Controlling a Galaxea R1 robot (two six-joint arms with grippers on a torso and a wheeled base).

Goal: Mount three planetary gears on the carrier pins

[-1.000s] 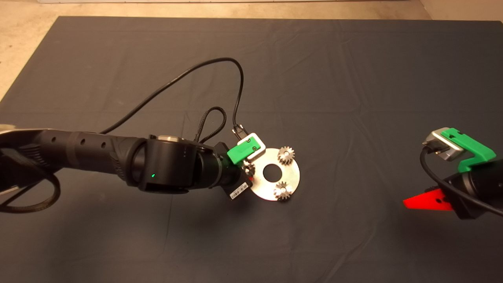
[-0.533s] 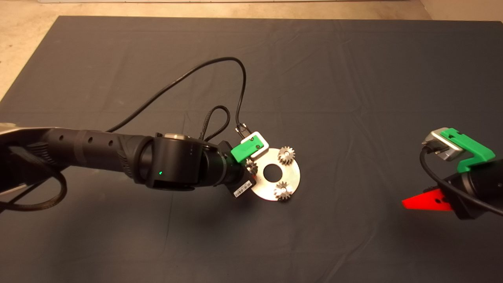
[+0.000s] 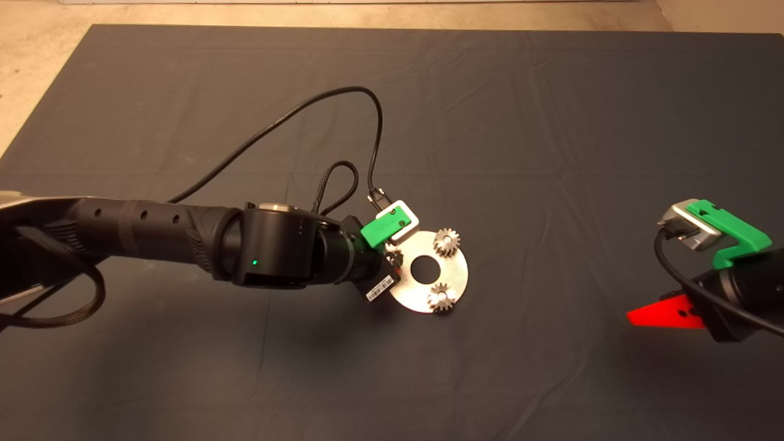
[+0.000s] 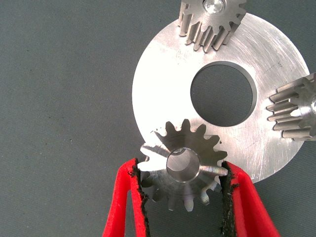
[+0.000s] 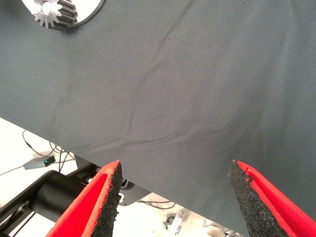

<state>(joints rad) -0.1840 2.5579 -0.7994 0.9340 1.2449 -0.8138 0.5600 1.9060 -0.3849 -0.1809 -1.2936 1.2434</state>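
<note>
A shiny round carrier disc (image 3: pixel 450 274) with a large centre hole lies mid-mat. Two planetary gears sit on its pins, one at the far side (image 3: pixel 446 241) and one at the near side (image 3: pixel 441 297); a silver pin top shows in each gear's hole (image 4: pixel 215 5). My left gripper (image 4: pixel 181 183) is shut on the third gear (image 4: pixel 183 165), holding it by its teeth over the disc's left edge (image 4: pixel 163 74). The pin under this gear is hidden. In the head view the left gripper (image 3: pixel 390 260) is mostly covered by its own wrist. My right gripper (image 5: pixel 174 190) stands open, parked at the mat's right.
A black cable (image 3: pixel 294 119) loops from the left wrist over the mat behind the disc. The right wrist view shows bare mat (image 5: pixel 197 84), a gear on the disc's edge (image 5: pixel 49 12) and, past the mat's edge, floor with cables.
The left arm has crept a little to the right, carrying the held gear further over the disc's left edge. The right arm has not moved.
</note>
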